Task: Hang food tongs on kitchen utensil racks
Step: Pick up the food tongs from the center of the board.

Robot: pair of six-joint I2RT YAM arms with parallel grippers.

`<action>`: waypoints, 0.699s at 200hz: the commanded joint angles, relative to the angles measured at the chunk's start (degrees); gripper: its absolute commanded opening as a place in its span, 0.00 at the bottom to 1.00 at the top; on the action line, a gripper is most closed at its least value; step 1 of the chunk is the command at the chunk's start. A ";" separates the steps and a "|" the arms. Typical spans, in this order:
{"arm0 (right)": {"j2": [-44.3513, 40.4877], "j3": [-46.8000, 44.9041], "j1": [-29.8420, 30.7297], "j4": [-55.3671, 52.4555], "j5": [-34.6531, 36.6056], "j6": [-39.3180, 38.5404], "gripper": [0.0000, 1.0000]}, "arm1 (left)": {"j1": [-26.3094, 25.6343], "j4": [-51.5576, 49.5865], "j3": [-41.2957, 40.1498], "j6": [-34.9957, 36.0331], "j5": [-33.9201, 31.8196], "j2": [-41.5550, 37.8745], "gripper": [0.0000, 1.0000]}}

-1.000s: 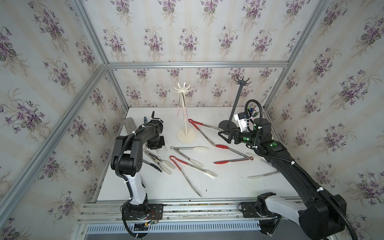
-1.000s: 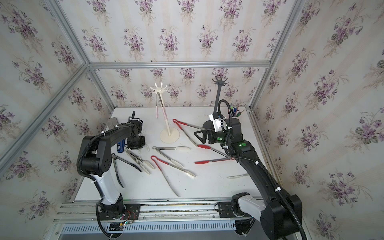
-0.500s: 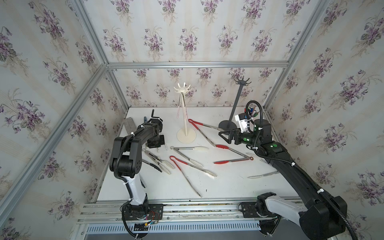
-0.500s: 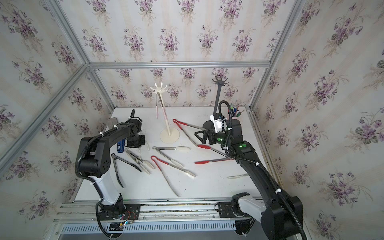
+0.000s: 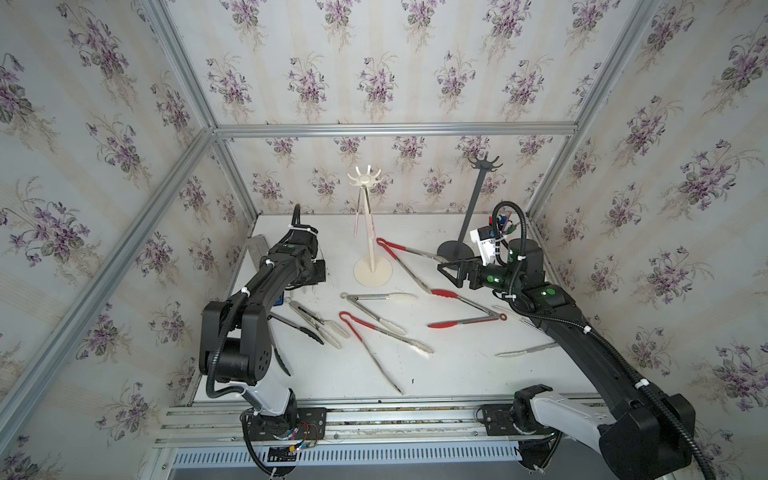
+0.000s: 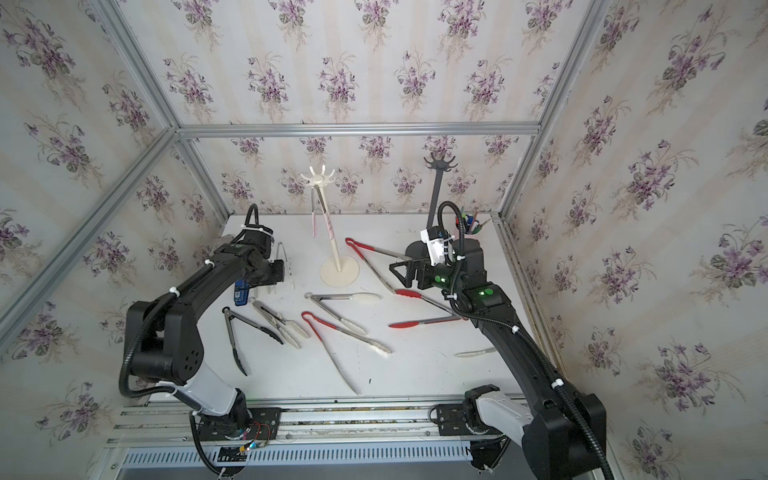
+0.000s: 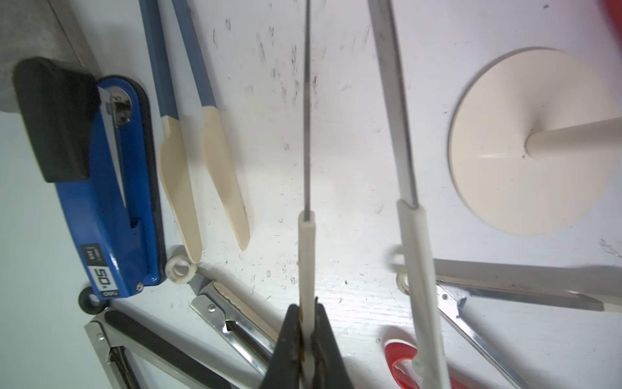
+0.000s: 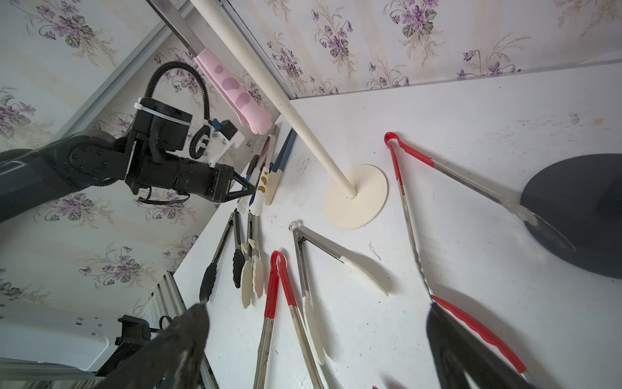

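Note:
My left gripper (image 7: 306, 340) is shut on the white tip of one arm of steel food tongs (image 7: 409, 188), low over the table's left side (image 5: 322, 276). The tongs' other arm hangs free beside it. My right gripper (image 8: 319, 347) stands open above red-handled tongs (image 5: 465, 307), holding nothing. The cream rack (image 5: 370, 232) carries pink tongs (image 5: 357, 216) on a hook. No tongs hang on the dark grey rack (image 5: 473, 208). Several more tongs lie on the table: red ones (image 5: 415, 257), white-tipped ones (image 5: 374, 297) and black ones (image 5: 299, 328).
A blue-and-black stapler-like tool (image 7: 111, 188) lies by the left wall beside blue-grey tongs (image 7: 175, 67). A pale pair of tongs (image 5: 523, 351) lies at the right, partly under my right arm. Wallpapered walls and metal frame posts close in the table on three sides.
The left jaws have drawn in the last bit onto the white tong tip. Only the left arm has visibly shifted, and the right gripper stays open.

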 commanded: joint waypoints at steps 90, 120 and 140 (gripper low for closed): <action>-1.54 -0.51 0.03 1.69 0.29 -1.75 1.00 | 0.07 13.70 -6.44 7.34 4.69 -17.11 0.00; -1.85 -0.57 0.03 1.83 0.07 -2.16 1.00 | -0.01 18.31 -9.17 8.00 6.25 -22.24 0.00; -1.76 -0.49 0.03 2.16 -0.21 -2.30 1.00 | -0.01 20.50 -10.34 8.62 7.82 -25.33 0.01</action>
